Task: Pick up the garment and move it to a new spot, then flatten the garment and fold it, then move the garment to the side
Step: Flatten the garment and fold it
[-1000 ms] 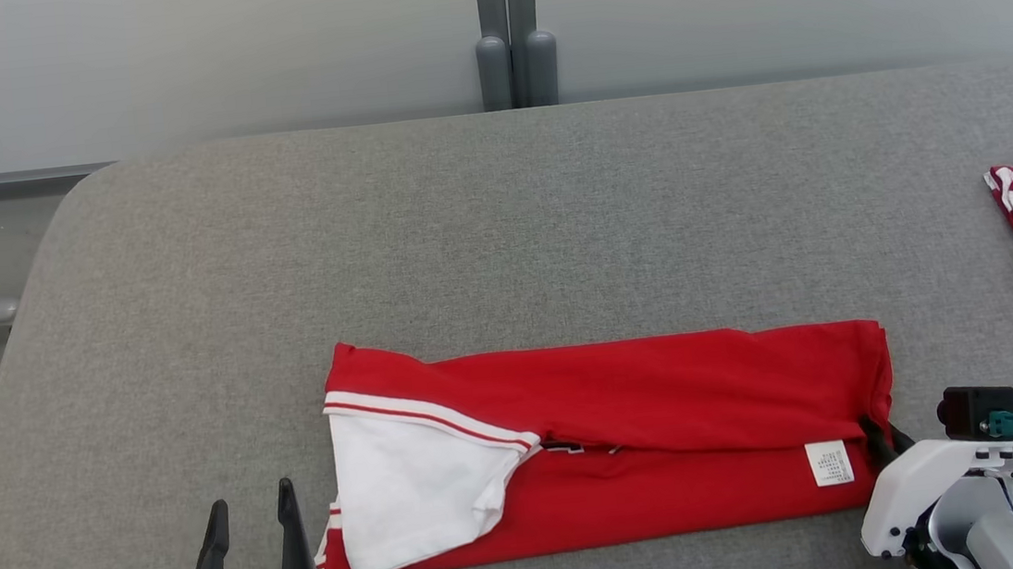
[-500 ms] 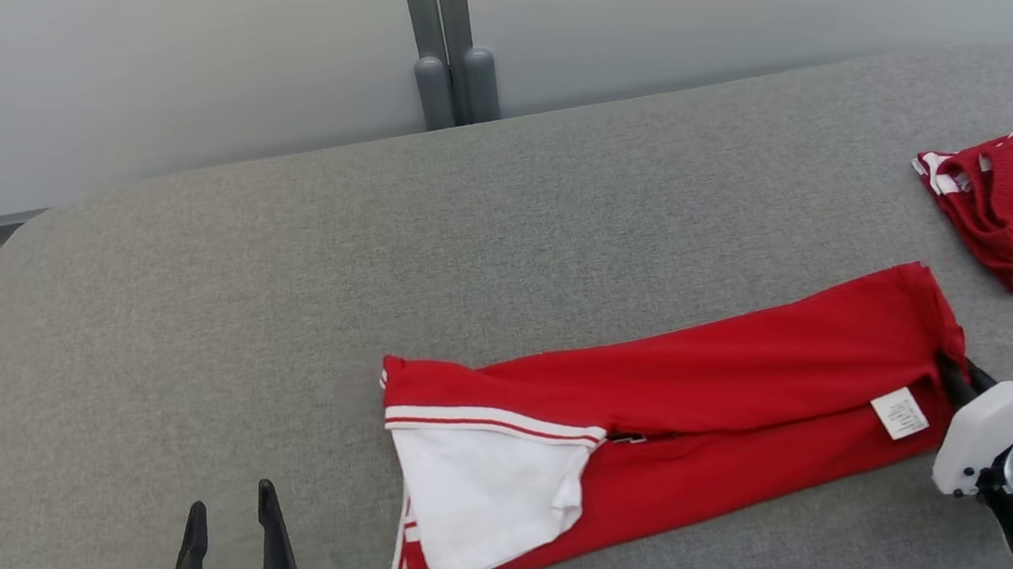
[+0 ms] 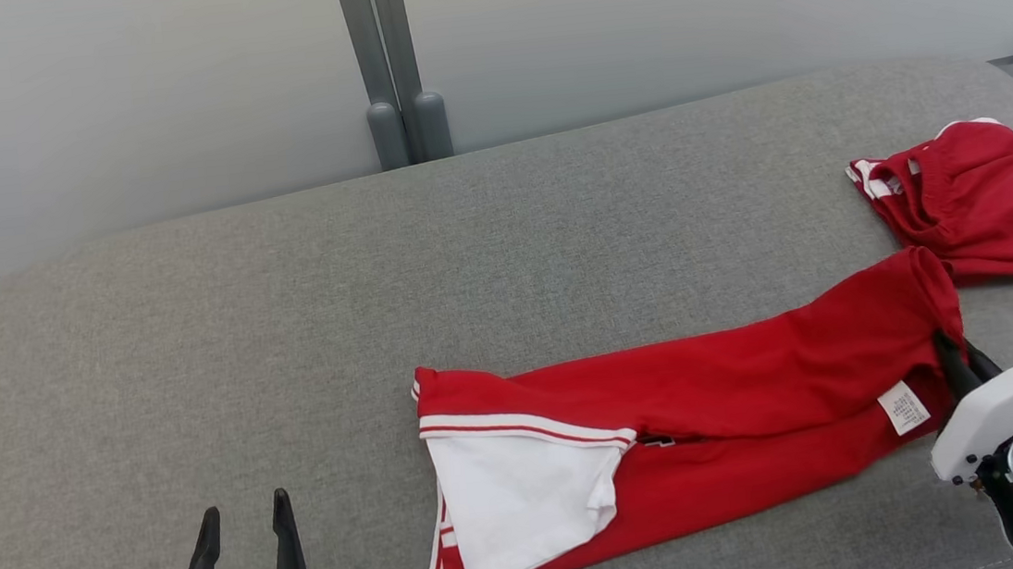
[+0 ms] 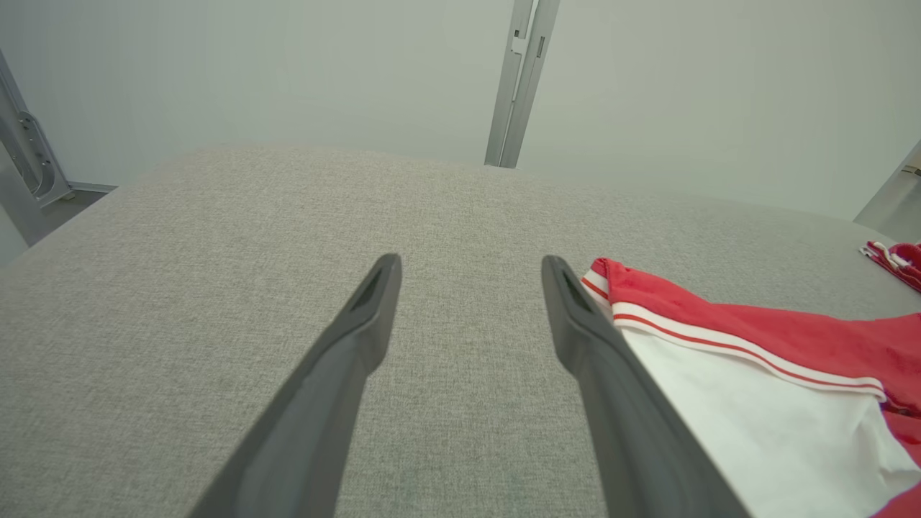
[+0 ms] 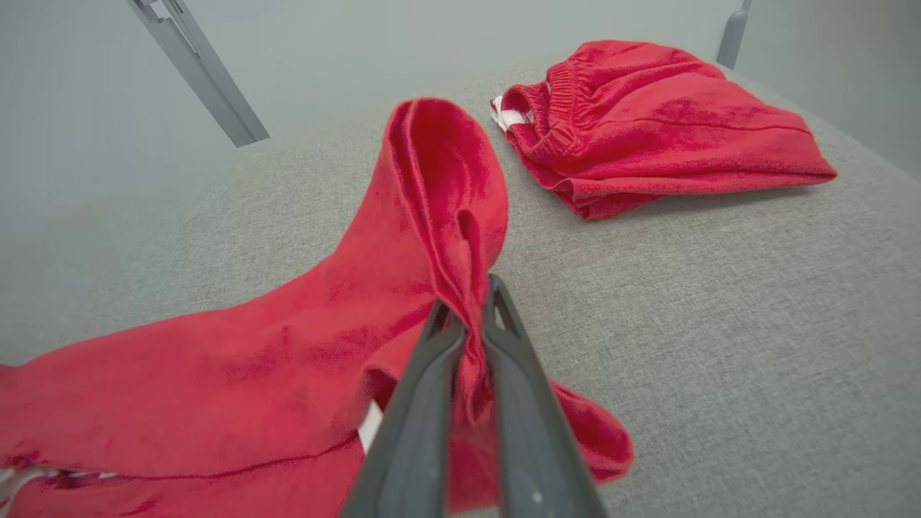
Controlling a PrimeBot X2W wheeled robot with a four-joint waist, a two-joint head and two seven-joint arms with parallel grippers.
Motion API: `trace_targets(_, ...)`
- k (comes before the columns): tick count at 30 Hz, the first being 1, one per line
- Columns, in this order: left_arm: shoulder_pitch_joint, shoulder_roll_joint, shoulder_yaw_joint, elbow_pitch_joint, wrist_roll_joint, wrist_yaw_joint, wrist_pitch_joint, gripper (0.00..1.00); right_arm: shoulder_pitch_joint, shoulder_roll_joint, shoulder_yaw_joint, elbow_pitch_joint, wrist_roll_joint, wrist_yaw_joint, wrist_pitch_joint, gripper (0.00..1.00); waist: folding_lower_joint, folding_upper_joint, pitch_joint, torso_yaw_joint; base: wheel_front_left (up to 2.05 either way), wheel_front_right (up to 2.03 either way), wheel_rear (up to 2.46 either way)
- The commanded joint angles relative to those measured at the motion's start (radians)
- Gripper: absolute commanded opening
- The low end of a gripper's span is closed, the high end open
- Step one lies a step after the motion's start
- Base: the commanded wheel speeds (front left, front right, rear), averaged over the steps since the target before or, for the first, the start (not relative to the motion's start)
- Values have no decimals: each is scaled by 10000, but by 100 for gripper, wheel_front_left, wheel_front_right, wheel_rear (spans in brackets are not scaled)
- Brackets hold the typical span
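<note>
Right end effector (image 5: 466, 309) grips the red garment's (image 3: 739, 383) bunched end. It is a long folded strip, white panel (image 3: 518, 497) with striped trim at its left, lying on the grey table (image 3: 197, 351). My left end effector (image 3: 246, 528) is spread, near that panel.

Test lab: plain pale wall (image 3: 630, 22), metal post (image 3: 382, 55), grey padded table (image 3: 285, 296).

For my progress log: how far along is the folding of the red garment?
Done: the red garment is folded lengthwise into a strip. In hand: the right gripper is shut on its raised right end; the left gripper is open, apart from it. Left: probably folding across, then moving it aside.
</note>
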Motion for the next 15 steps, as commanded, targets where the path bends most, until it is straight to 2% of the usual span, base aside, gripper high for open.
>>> trace_targets(1, -190, -6, 7, 44, 57, -25, -29, 100, 169, 83, 148, -368, 137, -14, 116, 0, 0, -1, -54, 3, 0, 0, 0)
trace_targets(8, -60, -115, -15, 127, 109, -111, -29, 100, 733, 520, 975, -2600, 824, -7, 753, 0, 0, -1, -195, 340, 0, 0, 0)
trace_targets(15, -21, -183, -15, 176, 163, -204, -29, 100, 1248, 1049, 1964, -4337, 1445, -7, 1662, 0, 0, -1, -301, 801, 0, 0, 0)
